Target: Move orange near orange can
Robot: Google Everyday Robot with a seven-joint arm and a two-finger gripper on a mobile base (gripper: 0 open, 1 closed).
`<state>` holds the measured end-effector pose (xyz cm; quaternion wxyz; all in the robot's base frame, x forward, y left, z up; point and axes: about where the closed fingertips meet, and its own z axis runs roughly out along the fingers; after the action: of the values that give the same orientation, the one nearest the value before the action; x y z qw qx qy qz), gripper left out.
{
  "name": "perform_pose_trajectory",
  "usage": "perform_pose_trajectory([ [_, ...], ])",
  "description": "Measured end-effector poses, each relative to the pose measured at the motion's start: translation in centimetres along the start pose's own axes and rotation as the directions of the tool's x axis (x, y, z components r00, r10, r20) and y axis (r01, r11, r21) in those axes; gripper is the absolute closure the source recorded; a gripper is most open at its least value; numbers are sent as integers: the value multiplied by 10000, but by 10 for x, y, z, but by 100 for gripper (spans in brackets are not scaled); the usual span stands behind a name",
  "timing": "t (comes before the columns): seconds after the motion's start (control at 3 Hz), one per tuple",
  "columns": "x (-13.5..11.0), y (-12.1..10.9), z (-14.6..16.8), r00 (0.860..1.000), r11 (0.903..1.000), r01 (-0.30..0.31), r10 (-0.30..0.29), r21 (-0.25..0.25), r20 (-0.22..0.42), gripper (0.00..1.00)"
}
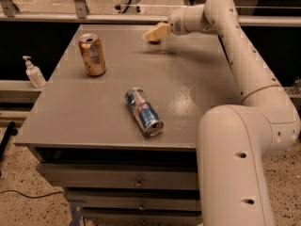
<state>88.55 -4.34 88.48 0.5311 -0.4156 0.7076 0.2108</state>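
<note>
The orange (154,41) lies at the far edge of the grey table (94,112), right of centre; only a sliver of it shows under the gripper. My gripper (154,34) reaches in from the right and sits over the orange, covering most of it. The orange can (92,54) stands upright at the far left of the table, well to the left of the gripper and the orange.
A blue-and-silver can (143,111) lies on its side near the table's middle front. A white pump bottle (34,73) stands on a ledge left of the table. My arm (244,55) spans the table's right side. Drawers sit below the tabletop.
</note>
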Motion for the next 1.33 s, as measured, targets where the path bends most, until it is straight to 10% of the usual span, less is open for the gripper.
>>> perform_pose_trajectory([
  [0.67, 18, 2, 12, 9973, 9996, -223, 212, -145, -701, 15],
  [1.33, 11, 10, 11, 9976, 9991, -175, 149, -382, -679, 61],
])
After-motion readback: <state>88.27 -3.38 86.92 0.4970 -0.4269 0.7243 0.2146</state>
